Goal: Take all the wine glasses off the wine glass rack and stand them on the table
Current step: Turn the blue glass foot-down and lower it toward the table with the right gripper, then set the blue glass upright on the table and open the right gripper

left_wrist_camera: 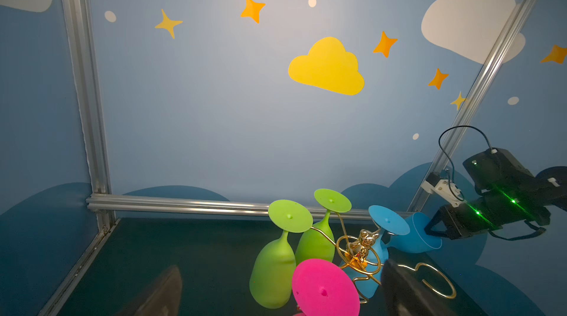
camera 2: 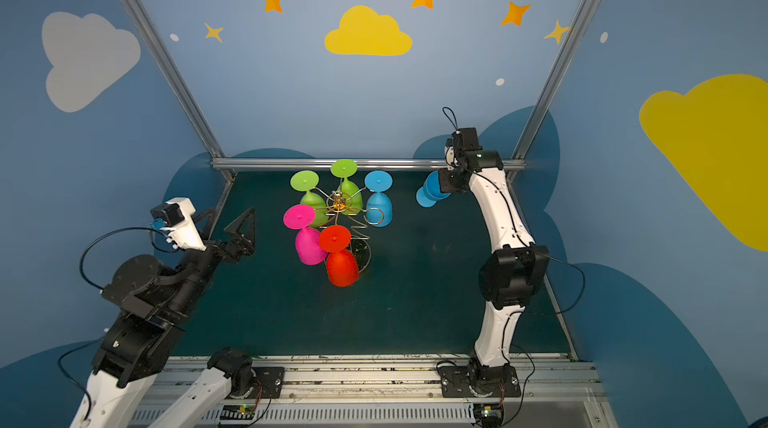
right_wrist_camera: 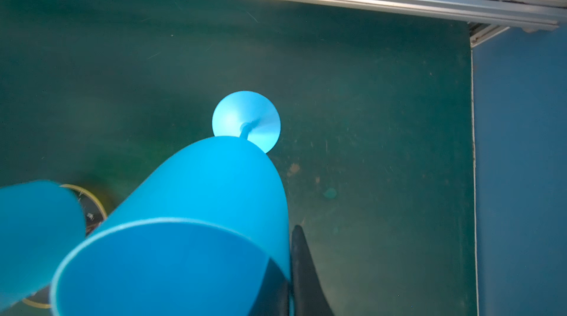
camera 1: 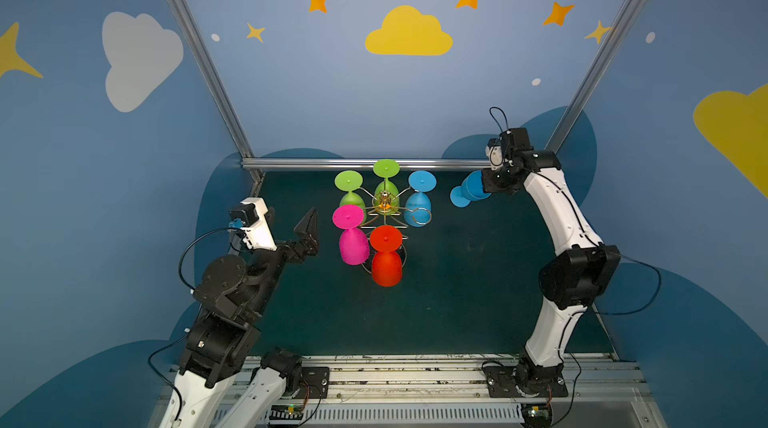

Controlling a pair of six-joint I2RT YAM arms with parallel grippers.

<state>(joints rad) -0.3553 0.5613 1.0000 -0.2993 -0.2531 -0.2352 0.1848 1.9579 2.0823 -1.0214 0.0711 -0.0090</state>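
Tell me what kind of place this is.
Most likely a robot test cell, not a home: the left arm and right arm are bolted to a metal rail, an aluminium frame fences a green mat, and painted clouds cover the walls.

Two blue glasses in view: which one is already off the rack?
The blue glass in the right gripper, clamped by its bowl rim, right of the wine glass rack. The other blue glass hangs foot-up on a rack arm.
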